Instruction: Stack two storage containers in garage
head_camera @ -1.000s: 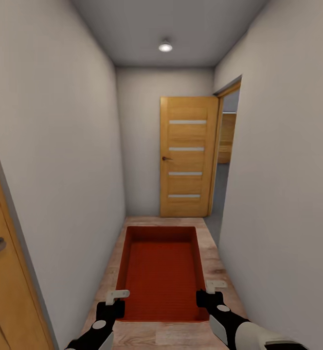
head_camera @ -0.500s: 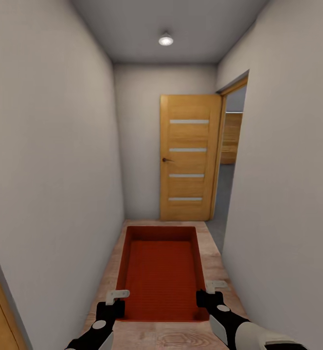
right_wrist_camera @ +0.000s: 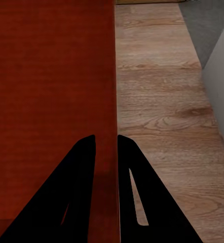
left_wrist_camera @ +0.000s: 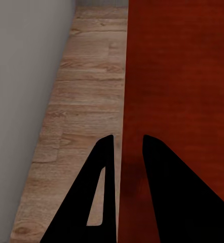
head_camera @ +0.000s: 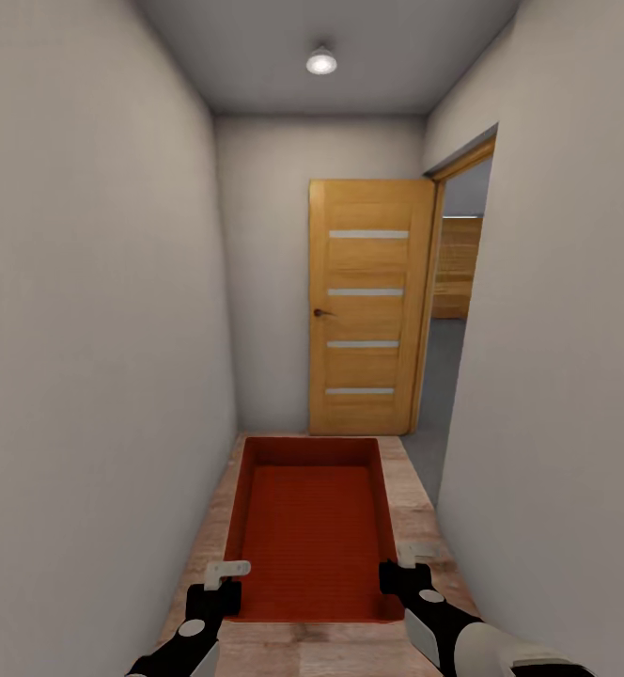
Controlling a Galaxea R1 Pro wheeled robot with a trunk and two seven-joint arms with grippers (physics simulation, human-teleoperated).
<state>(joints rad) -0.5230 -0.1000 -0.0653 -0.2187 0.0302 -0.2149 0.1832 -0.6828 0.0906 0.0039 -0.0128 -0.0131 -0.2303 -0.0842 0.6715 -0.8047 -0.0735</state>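
Note:
One orange-red storage container (head_camera: 312,527), open-topped, hangs lengthwise ahead of me over the light wood-plank hallway floor. My left gripper (head_camera: 220,588) is shut on its left wall near the close end, and my right gripper (head_camera: 394,574) is shut on its right wall. In the left wrist view the fingers of the left gripper (left_wrist_camera: 127,137) straddle the container (left_wrist_camera: 183,76) wall. The right wrist view has the right gripper (right_wrist_camera: 106,136) pinching the container (right_wrist_camera: 51,76) edge the same way. The living room is out of view.
A narrow hallway with pale walls close on both sides. A wooden door with frosted strips (head_camera: 366,310) stands swung open at the far end. Beside it an open doorway (head_camera: 453,310) on the right leads to a grey floor (head_camera: 439,395).
The view has advanced down the hallway: the far door looks larger and the wooden door at the left edge has dropped out of sight. Both grippers hold the container as before.

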